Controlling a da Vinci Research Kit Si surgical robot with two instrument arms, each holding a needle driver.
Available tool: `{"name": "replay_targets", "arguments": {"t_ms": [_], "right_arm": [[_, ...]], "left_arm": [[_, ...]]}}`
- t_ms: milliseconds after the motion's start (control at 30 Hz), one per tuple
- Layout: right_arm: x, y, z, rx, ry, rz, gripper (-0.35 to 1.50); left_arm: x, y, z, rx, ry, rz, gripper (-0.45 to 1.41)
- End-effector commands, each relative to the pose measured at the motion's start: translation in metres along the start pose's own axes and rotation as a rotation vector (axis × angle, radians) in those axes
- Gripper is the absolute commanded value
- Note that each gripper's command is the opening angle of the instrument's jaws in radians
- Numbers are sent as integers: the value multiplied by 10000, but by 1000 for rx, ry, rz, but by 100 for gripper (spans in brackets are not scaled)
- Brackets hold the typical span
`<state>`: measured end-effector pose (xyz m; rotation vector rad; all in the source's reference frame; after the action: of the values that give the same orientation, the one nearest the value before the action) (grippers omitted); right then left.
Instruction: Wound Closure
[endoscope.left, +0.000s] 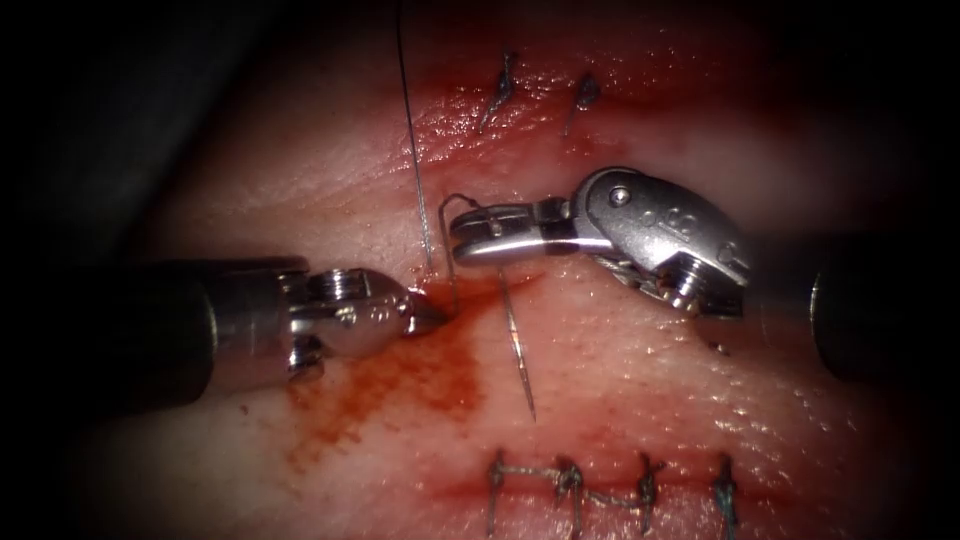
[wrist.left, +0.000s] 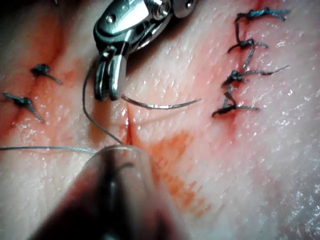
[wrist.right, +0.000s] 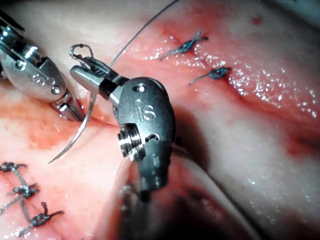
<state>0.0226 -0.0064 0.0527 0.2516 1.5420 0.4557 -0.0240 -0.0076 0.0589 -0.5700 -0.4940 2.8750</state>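
The needle (endoscope.left: 517, 345) is clamped near its swaged end by the right tool (endoscope.left: 470, 230), free of the tissue (endoscope.left: 700, 400), while the left tool (endoscope.left: 425, 315), seemingly closed, is pressed at the cut (endoscope.left: 500, 290), apparently steadying it.

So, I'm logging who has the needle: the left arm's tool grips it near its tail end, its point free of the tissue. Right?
No: the right arm's tool grips the needle near its tail end, per the endoscope view. Its point looks free of the tissue. The left arm's tool rests at the cut, hold unclear.
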Motion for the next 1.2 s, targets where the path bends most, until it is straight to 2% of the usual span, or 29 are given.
{"name": "replay_targets", "arguments": {"t_ms": [33, 100, 133, 200, 367, 467, 533, 667, 1000, 1200], "right_arm": [[-1, 5, 9, -7, 21, 3, -35], [3, 9, 10, -18, 42, -3, -35], [6, 12, 10, -21, 51, -5, -35], [9, 16, 11, -27, 66, -12, -35], [10, 24, 17, -62, 90, -67, -35], [6, 24, 21, -85, 102, -112, -35], [3, 24, 22, -106, 110, -145, -35], [-6, 27, 24, -132, 133, -206, -35], [-44, 15, 34, -165, 115, -325, -35], [-47, -2, 42, -196, 117, -430, -35]], "left_arm": [[4, 2, 8, -35, 2, 0, -45], [4, 7, 9, -70, 7, 0, -45], [5, 10, 9, -89, 11, -9, -37], [5, 14, 7, -110, 23, -11, -8], [5, 23, 2, -131, 30, -11, 29], [3, 23, 1, -133, 30, -26, 41], [1, 22, 1, -134, 31, -29, 41], [-2, 23, -1, -136, 31, -31, 61], [-3, 24, -4, -139, 32, -41, 71], [-3, 23, -5, -141, 33, -40, 73]]}}
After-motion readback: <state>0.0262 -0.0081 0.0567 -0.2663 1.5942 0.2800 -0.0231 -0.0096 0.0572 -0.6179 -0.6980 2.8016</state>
